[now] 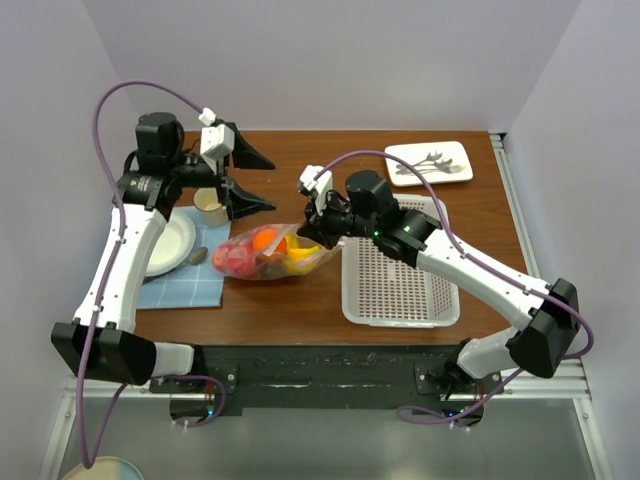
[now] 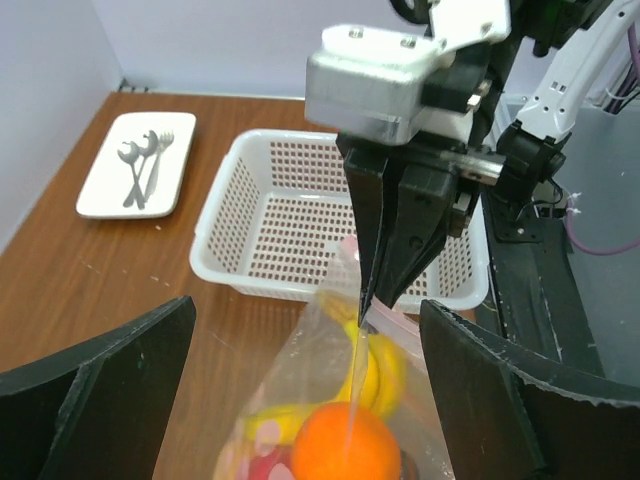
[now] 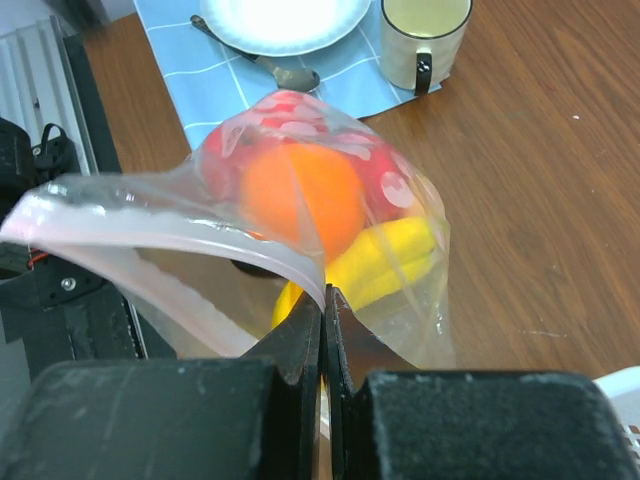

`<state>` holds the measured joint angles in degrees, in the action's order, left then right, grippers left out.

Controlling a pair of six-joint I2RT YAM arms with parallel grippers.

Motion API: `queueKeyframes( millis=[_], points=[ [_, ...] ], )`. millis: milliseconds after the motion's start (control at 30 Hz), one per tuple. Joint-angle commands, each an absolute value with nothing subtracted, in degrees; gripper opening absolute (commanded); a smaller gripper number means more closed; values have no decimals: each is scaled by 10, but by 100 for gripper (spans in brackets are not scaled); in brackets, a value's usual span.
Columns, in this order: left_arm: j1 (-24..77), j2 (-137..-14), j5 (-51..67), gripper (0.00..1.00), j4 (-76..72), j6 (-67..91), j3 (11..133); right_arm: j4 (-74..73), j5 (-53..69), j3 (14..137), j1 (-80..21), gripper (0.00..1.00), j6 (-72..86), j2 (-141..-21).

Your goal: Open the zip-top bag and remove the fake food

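Note:
The clear zip-top bag [image 1: 268,254] lies on the brown table between the arms, holding the fake food: an orange ball [image 3: 300,195], a yellow banana [image 3: 392,262] and red pieces [image 3: 385,170]. My right gripper [image 1: 308,232] is shut on the bag's zip edge [image 3: 200,240] and lifts that end; the mouth gapes in the right wrist view. My left gripper [image 1: 268,184] is wide open and empty, just above and behind the bag. In the left wrist view the bag [image 2: 300,390] sits between my open fingers [image 2: 100,390], apart from them.
A white perforated basket [image 1: 400,318] stands right of the bag. A white tray with cutlery [image 1: 430,163] is at the back right. A beige mug [image 1: 210,208], a white plate [image 1: 168,243] and a spoon [image 1: 197,256] sit on a blue cloth [image 1: 185,285] at the left.

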<state>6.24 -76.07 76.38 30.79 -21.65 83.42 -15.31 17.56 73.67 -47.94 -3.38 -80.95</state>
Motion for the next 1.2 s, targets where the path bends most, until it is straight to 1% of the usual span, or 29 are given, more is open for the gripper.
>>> queueKeyframes(
  millis=[0, 100, 200, 300, 400, 467, 533, 667, 800, 933, 1033, 1167],
  points=[
    [89, -757, 723, 100, 372, -286, 812, -101, 171, 753, -480, 0, -11, -793],
    [89, -740, 689, 100, 375, -300, 780, -71, 151, 754, -480, 0, 14, -790],
    [88, -715, 585, 100, 340, -302, 709, -69, 147, 754, -482, 0, 22, -790],
    [79, -704, 513, 99, 316, -316, 646, -104, 158, 733, -482, 0, 29, -787],
    [27, -712, 513, 98, 296, -321, 606, -97, 182, 660, -491, 0, 57, -758],
    [-19, -733, 517, 97, 287, -324, 598, -87, 181, 607, -509, 0, 71, -726],
    [-40, -759, 517, 96, 291, -335, 593, -81, 171, 579, -533, 0, 79, -710],
    [-41, -782, 509, 94, 289, -359, 572, -100, 152, 541, -571, 0, 91, -691],
    [-41, -786, 510, 94, 254, -359, 533, -98, 106, 514, -615, 0, 102, -673],
    [-38, -825, 530, 94, 244, -356, 533, -78, 91, 492, -631, 0, 121, -664],
    [-24, -842, 531, 93, 236, -352, 532, -71, 78, 483, -644, 0, 131, -674],
    [-5, -846, 524, 92, 246, -380, 514, -75, 27, 478, -663, 0, 130, -698]
  ],
)
